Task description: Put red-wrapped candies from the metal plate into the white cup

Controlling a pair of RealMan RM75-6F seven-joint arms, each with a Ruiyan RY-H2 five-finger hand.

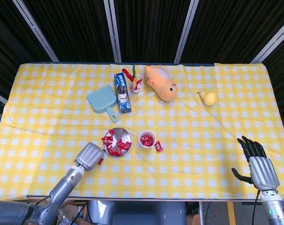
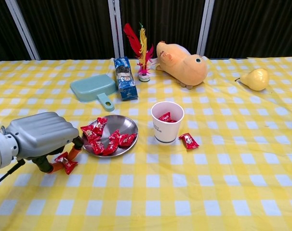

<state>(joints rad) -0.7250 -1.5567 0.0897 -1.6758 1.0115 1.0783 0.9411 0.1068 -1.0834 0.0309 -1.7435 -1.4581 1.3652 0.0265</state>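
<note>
The metal plate (image 2: 123, 124) (image 1: 128, 134) holds several red-wrapped candies (image 2: 112, 143). Right of it stands the white cup (image 2: 166, 132) (image 1: 142, 136) with red candies inside. One red candy (image 2: 188, 140) lies on the cloth just right of the cup. My left hand (image 2: 37, 138) (image 1: 89, 156) is low at the plate's front left, and its thumb and a finger pinch a red candy (image 2: 66, 162) that lies on the cloth. My right hand (image 1: 257, 167) shows only in the head view, at the table's front right, fingers spread and holding nothing.
Behind the plate are a teal dustpan (image 2: 92, 87), a blue packet (image 2: 124, 78) and a feathered shuttlecock (image 2: 141, 54). An orange plush toy (image 2: 182, 58) lies behind the cup, and a yellow pear (image 2: 256, 78) is at the far right.
</note>
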